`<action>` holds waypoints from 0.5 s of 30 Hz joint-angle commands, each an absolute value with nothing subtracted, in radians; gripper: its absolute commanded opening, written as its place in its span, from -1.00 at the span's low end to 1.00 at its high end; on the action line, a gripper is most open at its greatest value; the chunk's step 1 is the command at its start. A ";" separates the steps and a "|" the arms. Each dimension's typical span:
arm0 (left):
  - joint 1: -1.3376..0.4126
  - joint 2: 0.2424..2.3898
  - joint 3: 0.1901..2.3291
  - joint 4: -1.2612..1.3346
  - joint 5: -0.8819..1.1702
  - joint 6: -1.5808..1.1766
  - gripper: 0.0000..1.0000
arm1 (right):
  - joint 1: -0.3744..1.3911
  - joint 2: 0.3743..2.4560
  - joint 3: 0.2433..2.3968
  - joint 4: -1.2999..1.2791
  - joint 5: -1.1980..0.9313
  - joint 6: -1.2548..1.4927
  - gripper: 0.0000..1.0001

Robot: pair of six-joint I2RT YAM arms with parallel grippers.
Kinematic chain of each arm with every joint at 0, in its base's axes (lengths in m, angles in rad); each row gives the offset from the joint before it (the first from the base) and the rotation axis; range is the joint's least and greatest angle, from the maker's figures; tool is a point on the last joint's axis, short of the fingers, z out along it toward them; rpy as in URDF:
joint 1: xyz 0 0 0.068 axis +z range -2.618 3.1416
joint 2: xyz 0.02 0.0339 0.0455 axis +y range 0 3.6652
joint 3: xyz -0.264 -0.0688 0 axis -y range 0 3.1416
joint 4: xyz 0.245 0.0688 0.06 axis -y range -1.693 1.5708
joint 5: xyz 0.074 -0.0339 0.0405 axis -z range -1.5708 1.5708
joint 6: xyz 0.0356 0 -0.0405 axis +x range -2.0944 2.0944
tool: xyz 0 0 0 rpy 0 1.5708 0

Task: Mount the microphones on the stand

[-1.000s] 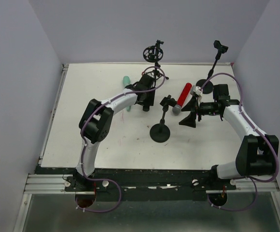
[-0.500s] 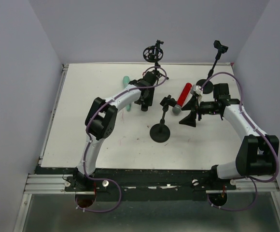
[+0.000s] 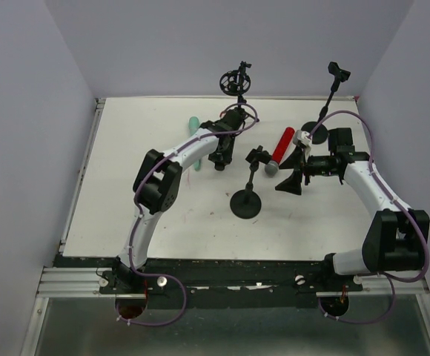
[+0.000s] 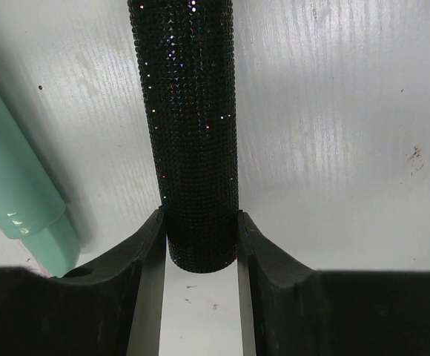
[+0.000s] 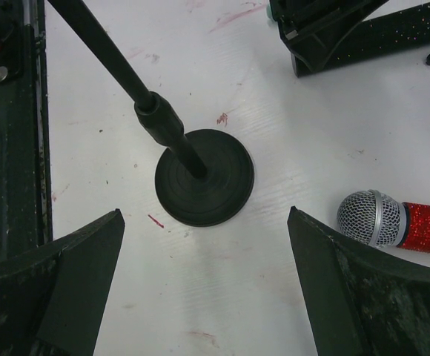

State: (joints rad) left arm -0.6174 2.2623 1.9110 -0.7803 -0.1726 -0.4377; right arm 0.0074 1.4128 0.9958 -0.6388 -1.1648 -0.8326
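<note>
The black microphone [image 4: 189, 126], a glittery black stick, lies on the white table with its end between my left gripper's [image 4: 200, 222] fingers. Both pads touch its sides. The teal microphone [image 4: 15, 193] lies just left of it and is seen from above as well [image 3: 193, 123]. The red microphone [image 3: 282, 143] lies right of centre, its silver mesh head [image 5: 371, 217] near my right gripper [image 5: 206, 222]. That gripper is wide open and holds nothing. It points at the round base [image 5: 204, 178] of the middle stand [image 3: 246, 203].
A stand with a ring shock mount [image 3: 236, 80] rises at the table's back edge. Another stand with a clip [image 3: 339, 73] has its base [image 3: 317, 133] at the back right. The left arm [image 3: 178, 156] arches over the table's left centre.
The left jaws have narrowed until they touch the black microphone's sides, and the left arm has reached slightly further back. The right arm has not moved.
</note>
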 commanded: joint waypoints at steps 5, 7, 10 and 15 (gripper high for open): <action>-0.618 2.036 1.602 -0.583 -0.169 -0.434 -0.95 | 0.008 1.388 1.023 -0.663 -1.167 -0.847 0.99; -0.618 1.929 1.464 -0.490 -0.149 -0.427 -0.98 | 0.006 1.391 1.029 -0.663 -1.163 -0.833 0.99; -0.618 1.788 1.306 -0.414 -0.103 -0.434 -0.99 | -0.032 1.393 1.046 -0.670 -1.163 -0.812 0.99; -0.618 1.565 1.005 -0.263 -0.012 -0.489 -1.00 | -0.084 1.375 1.068 -0.693 -1.192 -0.787 0.99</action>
